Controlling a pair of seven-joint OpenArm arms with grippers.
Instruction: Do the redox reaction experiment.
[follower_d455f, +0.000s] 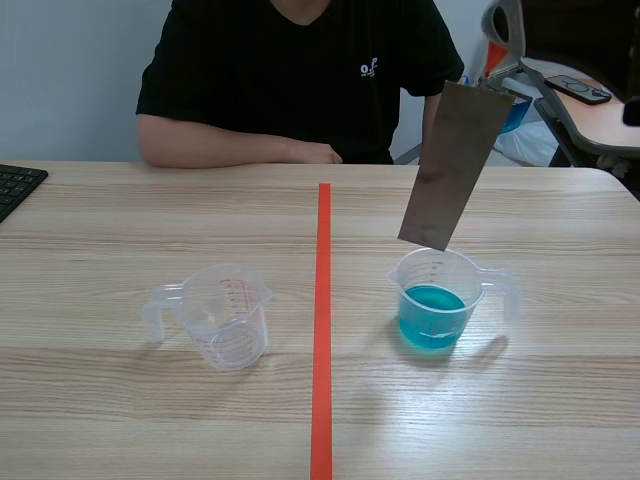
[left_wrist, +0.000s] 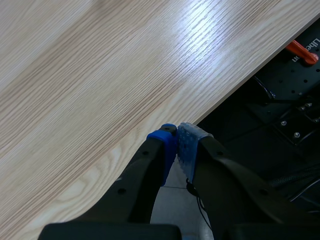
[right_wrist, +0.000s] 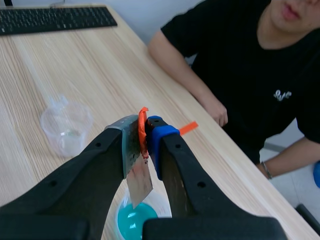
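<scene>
The right gripper (follower_d455f: 492, 86) hangs high over the right half of the table (follower_d455f: 100, 220). Its 2 fingers pinch an orange clip that holds the top end of a thin brownish-grey metal strip (follower_d455f: 455, 165). The strip hangs tilted, with its lower end just above the far rim of the beaker (follower_d455f: 470, 285) that holds blue liquid (follower_d455f: 432, 315). As far as the scene view shows, it is not yet in the liquid. Left of the red tape line (follower_d455f: 322, 330) stands 1 empty beaker (follower_d455f: 225, 315), well apart from the first. The left gripper (left_wrist: 176, 142) sits by an edge of the table, its pads pressed together on nothing.

The strip looks stiff, light and smooth. Held only at its top end, it could swing or slip, so the pinch should stay firm and high, keeping the pads clear of the liquid. The beaker looks like thin, light plastic with little in it. A knock on the rim would probably slide or tip it, so the strip should probably go down through the middle of the opening.
</scene>
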